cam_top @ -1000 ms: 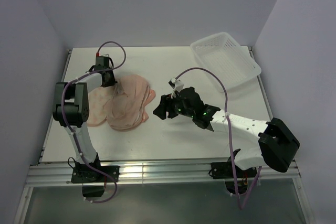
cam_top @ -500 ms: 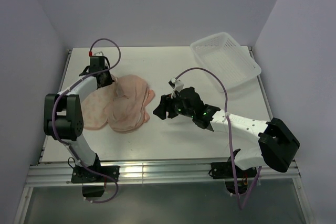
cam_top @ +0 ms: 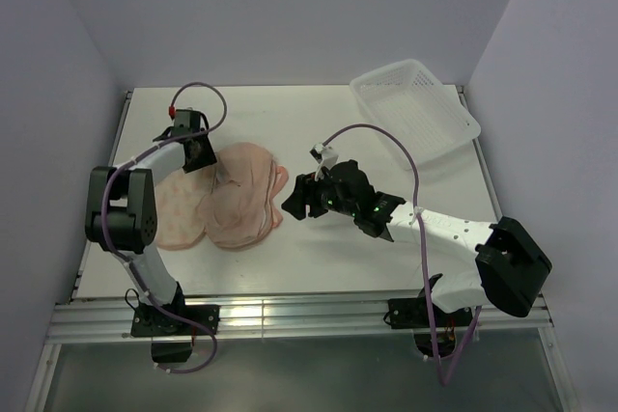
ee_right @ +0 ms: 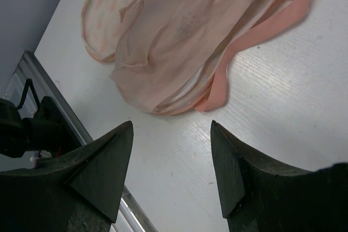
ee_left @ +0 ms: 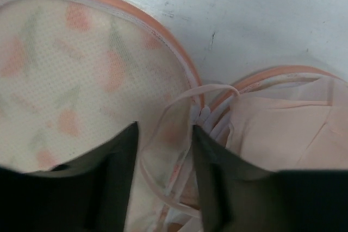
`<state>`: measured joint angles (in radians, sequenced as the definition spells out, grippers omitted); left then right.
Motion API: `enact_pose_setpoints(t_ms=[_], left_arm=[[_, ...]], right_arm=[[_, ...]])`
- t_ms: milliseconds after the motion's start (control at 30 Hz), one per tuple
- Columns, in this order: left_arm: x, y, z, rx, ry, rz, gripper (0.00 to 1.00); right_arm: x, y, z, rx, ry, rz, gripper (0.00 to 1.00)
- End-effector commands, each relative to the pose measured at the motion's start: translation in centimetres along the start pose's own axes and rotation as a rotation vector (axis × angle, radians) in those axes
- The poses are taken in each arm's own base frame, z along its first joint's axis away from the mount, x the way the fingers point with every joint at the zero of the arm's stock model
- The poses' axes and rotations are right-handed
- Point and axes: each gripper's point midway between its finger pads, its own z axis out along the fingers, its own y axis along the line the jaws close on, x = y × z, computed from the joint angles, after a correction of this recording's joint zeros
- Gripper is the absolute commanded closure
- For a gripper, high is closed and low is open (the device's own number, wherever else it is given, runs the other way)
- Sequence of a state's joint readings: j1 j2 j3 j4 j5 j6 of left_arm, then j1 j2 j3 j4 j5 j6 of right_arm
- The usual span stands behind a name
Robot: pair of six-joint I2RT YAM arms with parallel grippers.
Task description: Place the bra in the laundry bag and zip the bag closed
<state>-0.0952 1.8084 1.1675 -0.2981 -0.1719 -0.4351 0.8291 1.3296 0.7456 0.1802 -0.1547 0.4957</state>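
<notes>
Two changes since a moment ago: the left gripper [ee_left: 163, 134] has let go, its fingers now parted over a thin strap [ee_left: 179, 93] at the laundry bag's [cam_top: 177, 211] far rim, and it has come slightly nearer. We see the bra [cam_top: 241, 198] lying over the bag's right lobe, toward the table's [cam_top: 338, 267] left edge. Just right of the bra, the right gripper [ee_right: 170, 129] hangs released, empty and unmoved.
</notes>
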Motion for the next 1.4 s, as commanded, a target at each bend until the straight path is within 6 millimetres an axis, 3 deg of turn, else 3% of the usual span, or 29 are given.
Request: enact_pose_setpoints(t_ms=[0,33,67,167,267,300,333,367,400,433,500,600,733,967,1067,1233,1367], left_arm=[[-1.6,-0.9,-2.3,0.046,-0.063,-0.041,0.46],[-1.5,-0.8,-2.9,0.049,-0.068,-0.045,0.34],[-2.4,-0.7,-4.3,0.057,-0.102,-0.057,0.31],[-3.6,0.7,-6.8,0.038,-0.153,-0.112,0.29],[-4.0,4.4,-7.5,-0.045,-0.165,-0.193,0.33],[-4.1,7.5,-7.4,-0.11,-0.158,-0.261,0.36],[-3.2,9.5,-7.1,-0.157,-0.146,-0.292,0.45],[-3.0,11.0,-7.4,-0.172,-0.15,-0.335,0.48],[-3.0,13.9,-7.5,-0.206,-0.16,-0.42,0.49],[-1.3,14.9,-7.3,-0.208,-0.128,-0.451,0.53],[-1.0,18.2,-8.2,-0.238,-0.153,-0.526,0.53],[0.9,20.9,-8.0,-0.236,-0.099,-0.55,0.5],[2.8,21.2,-6.3,-0.176,-0.019,-0.521,0.44],[3.2,20.0,-5.0,-0.09,0.005,-0.454,0.42],[4.2,20.7,-4.3,-0.145,0.053,-0.434,0.44],[4.9,19.3,-3.2,-0.14,0.096,-0.373,0.47],[5.0,18.7,-2.9,-0.136,0.109,-0.36,0.59]], right_arm=[[-1.3,1.1,0.1,-0.028,-0.043,-0.028,0.34],[-1.3,1.2,0.1,-0.032,-0.043,-0.029,0.34],[-1.2,1.1,0.2,-0.029,-0.041,-0.029,0.34],[-0.9,1.1,0.5,-0.026,-0.03,-0.028,0.34],[-0.8,1.0,0.6,-0.023,-0.032,-0.023,0.34],[-0.8,1.0,0.5,-0.023,-0.032,-0.024,0.34],[-0.7,1.0,0.5,-0.024,-0.031,-0.024,0.34],[-0.8,1.2,0.4,-0.029,-0.035,-0.024,0.34],[-0.8,1.2,0.3,-0.029,-0.037,-0.024,0.34],[-0.9,1.2,0.2,-0.029,-0.04,-0.026,0.34],[-1.0,1.3,0.0,-0.031,-0.046,-0.028,0.34],[-1.1,1.4,-0.2,-0.031,-0.053,-0.03,0.34],[-1.2,1.6,-0.4,-0.044,-0.056,-0.029,0.34],[-1.0,2.4,-0.8,-0.073,-0.051,-0.03,0.34],[-1.1,2.8,-0.8,-0.081,-0.051,-0.036,0.34],[-0.9,2.8,-0.6,-0.072,-0.049,-0.041,0.34],[-0.4,2.4,0.1,-0.06,-0.03,-0.038,0.34]])
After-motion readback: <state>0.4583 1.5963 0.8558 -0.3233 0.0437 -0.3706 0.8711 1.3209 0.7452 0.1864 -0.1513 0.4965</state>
